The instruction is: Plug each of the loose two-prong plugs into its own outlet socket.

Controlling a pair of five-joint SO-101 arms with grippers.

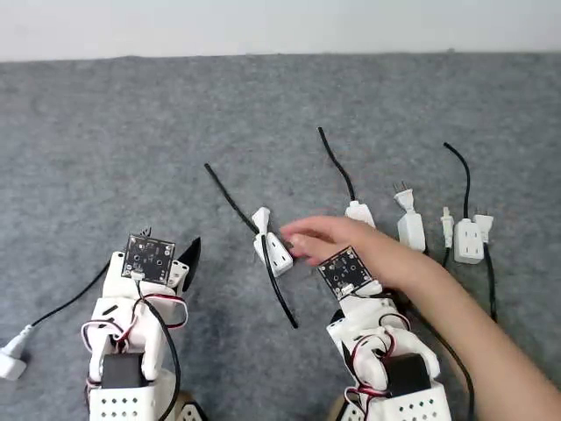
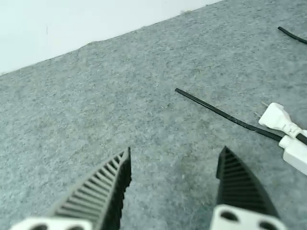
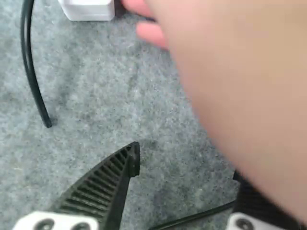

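Bright, even light covers the grey mat, with a soft shadow under the hand.

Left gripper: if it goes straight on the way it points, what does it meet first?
Likely the bare gray mat just ahead, since the open left gripper tilts down. If it skimmed the surface, the black cord's free end sits near its midline. Depth unclear.

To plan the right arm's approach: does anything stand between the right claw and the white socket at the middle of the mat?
Yes. A person's hand lies above the right claw and reaches to the white socket, covering the way between them.
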